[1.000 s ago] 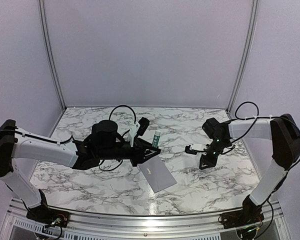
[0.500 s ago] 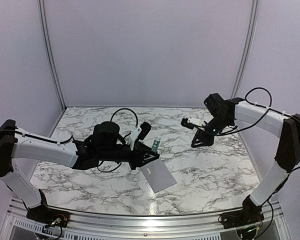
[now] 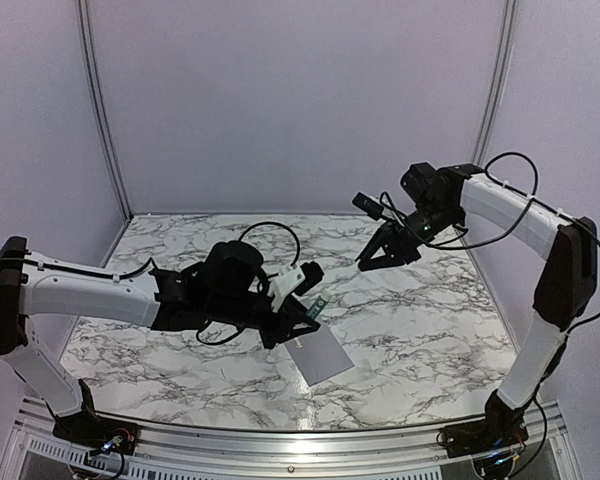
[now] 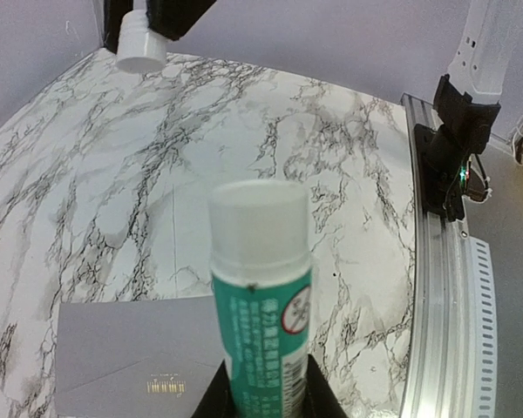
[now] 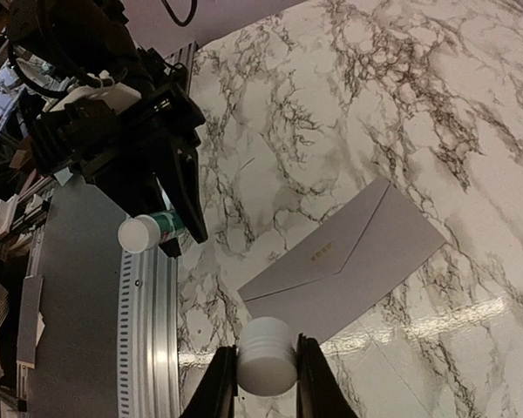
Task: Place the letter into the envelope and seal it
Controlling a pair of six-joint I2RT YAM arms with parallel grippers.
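While the left gripper (image 4: pixel 261 394) pinches the lower end of a green-and-white tube (image 4: pixel 260 296) between its two fingers, the envelope (image 5: pixel 344 261) lies flat on the marble table (image 3: pixel 430 330), toward the near middle, with its flap folded down so that a V-shaped crease shows on its face. The tube is held off the table close to the envelope's far corner. In the left wrist view it covers the envelope's near right corner.

The right gripper (image 5: pixel 266 373) is raised well above the table on the far right, its fingers pressed against a small white cap (image 5: pixel 266 355). From the right wrist view the cap hangs in front of the envelope's lower edge, and the left gripper with its tube sits off to the side, over the metal rail (image 4: pixel 444 331) at the table's near edge. The right arm's base (image 4: pixel 458 131) is bolted to that rail.

A short line of gold print sits on the envelope near the point of the flap, too small to read. The tube's green label carries white lettering and a red crossed-circle sign, and none of the words can be made out. The tube's top end is plain white.
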